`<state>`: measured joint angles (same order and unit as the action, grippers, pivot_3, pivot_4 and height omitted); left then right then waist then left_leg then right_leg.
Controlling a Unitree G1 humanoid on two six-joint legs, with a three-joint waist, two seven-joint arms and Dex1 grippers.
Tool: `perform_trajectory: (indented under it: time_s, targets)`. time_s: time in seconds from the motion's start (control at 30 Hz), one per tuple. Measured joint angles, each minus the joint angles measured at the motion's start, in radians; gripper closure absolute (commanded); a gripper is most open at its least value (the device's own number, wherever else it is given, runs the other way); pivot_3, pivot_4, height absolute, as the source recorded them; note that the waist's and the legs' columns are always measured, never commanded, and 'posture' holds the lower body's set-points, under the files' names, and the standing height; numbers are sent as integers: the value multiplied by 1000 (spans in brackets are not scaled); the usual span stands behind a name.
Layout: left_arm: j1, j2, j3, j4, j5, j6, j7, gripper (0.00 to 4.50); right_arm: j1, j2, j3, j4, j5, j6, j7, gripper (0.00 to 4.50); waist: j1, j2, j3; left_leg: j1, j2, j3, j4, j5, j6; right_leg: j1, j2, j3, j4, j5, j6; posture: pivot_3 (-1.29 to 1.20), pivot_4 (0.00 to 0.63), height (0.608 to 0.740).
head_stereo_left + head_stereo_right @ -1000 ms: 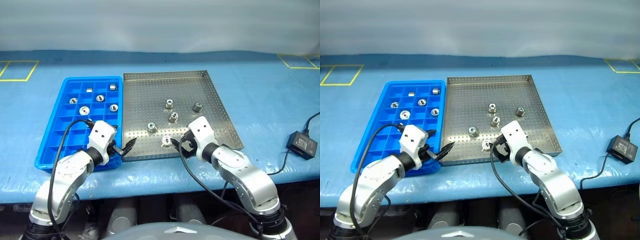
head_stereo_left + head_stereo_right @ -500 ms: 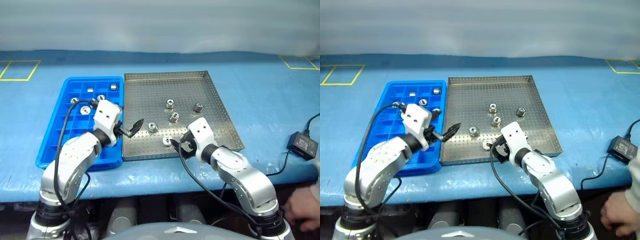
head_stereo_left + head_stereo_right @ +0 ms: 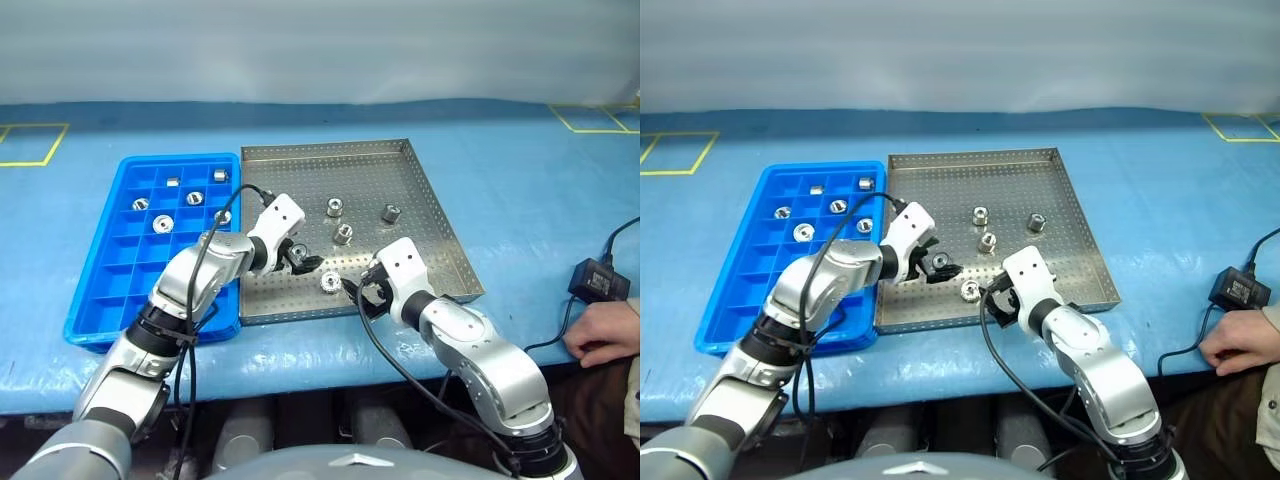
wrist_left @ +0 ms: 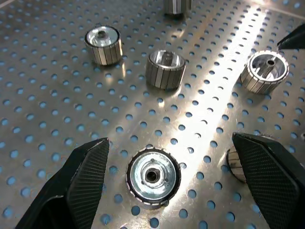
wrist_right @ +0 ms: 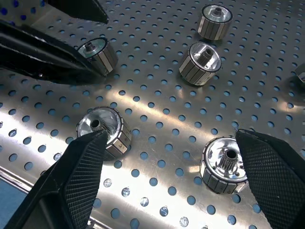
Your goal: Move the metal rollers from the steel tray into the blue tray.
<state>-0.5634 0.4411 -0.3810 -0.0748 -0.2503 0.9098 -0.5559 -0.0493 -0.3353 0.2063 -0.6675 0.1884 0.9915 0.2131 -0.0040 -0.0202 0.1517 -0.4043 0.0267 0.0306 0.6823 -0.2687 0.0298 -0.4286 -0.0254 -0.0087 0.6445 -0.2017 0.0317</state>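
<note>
In steel tray (image 3: 420, 215), rollers (image 3: 342, 234) upright

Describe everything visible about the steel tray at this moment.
The steel tray is a large rectangular pan of silver-grey metal, its floor perforated with rows of small holes and edged by a low raised rim. It lies flat on the blue table cover, its left side right against the blue tray. Several metal rollers stand scattered on its floor, mostly in the nearer half. The left gripper is over one roller with fingers spread, and the right gripper sits open at the near rim beside another.
</note>
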Motion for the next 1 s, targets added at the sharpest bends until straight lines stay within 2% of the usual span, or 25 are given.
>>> perform_trajectory:
  time_s: [0.17,0.2,0.27,0.47,0.5,0.63,0.8,1.0]
  targets:
    - [-1,-7,-17,64,58,-23,7,13,10,10,0,-9,-3,0,-6,0,-8,0,0,0,1,0,0,0,0,0,0,1,0,0,0,-37,150,740]
    - [-1,-7,-25,73,74,-25,5,179,12,12,0,-9,-3,0,-8,0,-8,0,0,0,1,0,0,0,0,0,0,1,0,0,0,-37,150,740]
    - [-1,-8,-29,79,89,-25,2,589,12,14,0,-9,-4,0,-10,0,-7,0,0,0,1,0,0,0,0,0,0,1,0,0,0,-34,150,740]
    - [25,-41,14,67,88,-49,4,2598,11,17,3,-8,-4,0,-10,0,-7,0,0,0,2,0,0,0,0,0,-1,1,0,0,1,-7,150,740]
    - [41,-47,32,54,82,-58,11,2728,11,17,5,-8,-4,0,-9,0,-7,0,0,0,2,0,0,0,0,0,-1,2,0,0,1,-4,150,740]
    - [105,-97,147,-26,57,-66,65,2726,1,17,19,-5,-3,0,-3,0,-7,0,0,0,3,0,0,0,0,0,-1,2,0,1,1,22,150,740]
    - [215,-230,394,-232,51,-67,299,2726,-67,36,57,22,-3,-5,11,0,-6,0,0,0,3,0,1,0,0,0,-1,2,1,2,2,63,150,740]
    - [321,-248,576,-366,153,-86,532,2726,-145,74,122,81,2,-47,53,0,7,0,0,2,2,0,1,0,0,1,-1,2,1,3,1,127,150,740]
